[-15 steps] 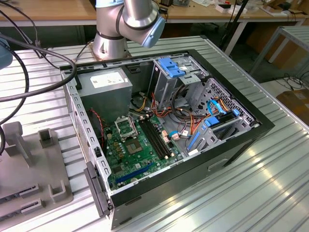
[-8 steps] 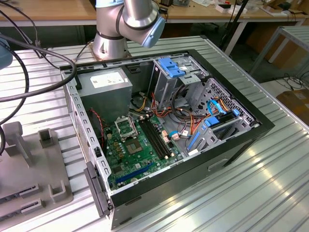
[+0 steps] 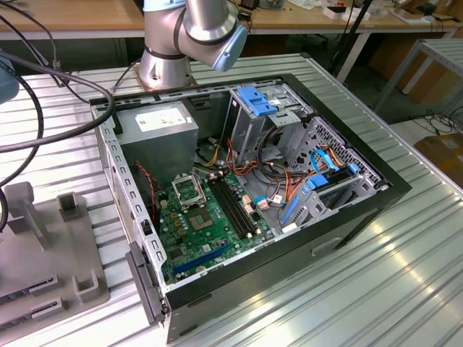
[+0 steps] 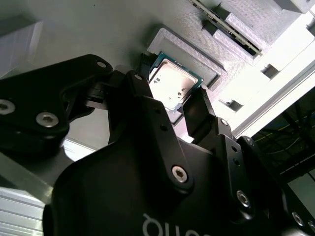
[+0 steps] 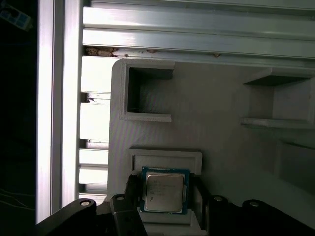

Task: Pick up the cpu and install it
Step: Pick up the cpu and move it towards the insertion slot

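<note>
Ribbed table point(image 3: 405, 289), prob. alu.; wood benches point(image 3: 72, 14)

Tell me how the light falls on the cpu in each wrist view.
In the second wrist view, strong glare whitens the metal face of the cpu; in the first wrist view the cpu lies in dim, even light without glare, while the aluminium profile shines bright.

Cpu point(image 5: 163, 191) silvery-grey, green rim; tray point(image 5: 221, 113) pale grey; hand point(image 4: 170, 96) black.

Open computer case point(image 3: 289, 269) lies flat on the ribbed metal surface point(image 3: 362, 311). Inside: green motherboard point(image 3: 217, 242), metal-framed socket point(image 3: 189, 192) beside the grey power supply point(image 3: 159, 137). Arm base point(image 3: 165, 61) just behind the case. Grey fixture block point(image 3: 36, 249) at the exterior view's left.
</note>
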Tool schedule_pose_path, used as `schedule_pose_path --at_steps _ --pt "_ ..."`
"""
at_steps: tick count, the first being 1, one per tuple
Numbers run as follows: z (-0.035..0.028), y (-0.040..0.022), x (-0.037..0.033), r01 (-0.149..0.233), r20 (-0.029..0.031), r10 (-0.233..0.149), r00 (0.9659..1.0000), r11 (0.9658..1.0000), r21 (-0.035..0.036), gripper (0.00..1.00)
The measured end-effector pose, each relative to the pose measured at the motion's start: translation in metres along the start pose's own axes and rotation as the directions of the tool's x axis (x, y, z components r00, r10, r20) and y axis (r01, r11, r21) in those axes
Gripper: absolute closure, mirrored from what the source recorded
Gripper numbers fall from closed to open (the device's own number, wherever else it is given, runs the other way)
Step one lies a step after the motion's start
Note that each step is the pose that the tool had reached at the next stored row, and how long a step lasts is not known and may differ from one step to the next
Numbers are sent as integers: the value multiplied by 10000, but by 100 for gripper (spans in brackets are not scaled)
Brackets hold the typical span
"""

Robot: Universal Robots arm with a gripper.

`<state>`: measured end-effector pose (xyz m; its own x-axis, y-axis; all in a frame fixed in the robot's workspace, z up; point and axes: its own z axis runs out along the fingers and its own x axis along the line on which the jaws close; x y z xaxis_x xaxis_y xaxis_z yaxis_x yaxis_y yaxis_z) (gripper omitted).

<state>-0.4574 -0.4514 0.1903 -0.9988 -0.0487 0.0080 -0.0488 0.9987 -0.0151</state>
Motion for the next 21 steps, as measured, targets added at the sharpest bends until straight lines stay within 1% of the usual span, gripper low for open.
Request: schedule_pose_path --at_steps 11,21 --pt "-24 0 0 0 -4 0 10000 10000 0 45" --pt "-28 0 0 -1 -3 1 10000 10000 0 45"
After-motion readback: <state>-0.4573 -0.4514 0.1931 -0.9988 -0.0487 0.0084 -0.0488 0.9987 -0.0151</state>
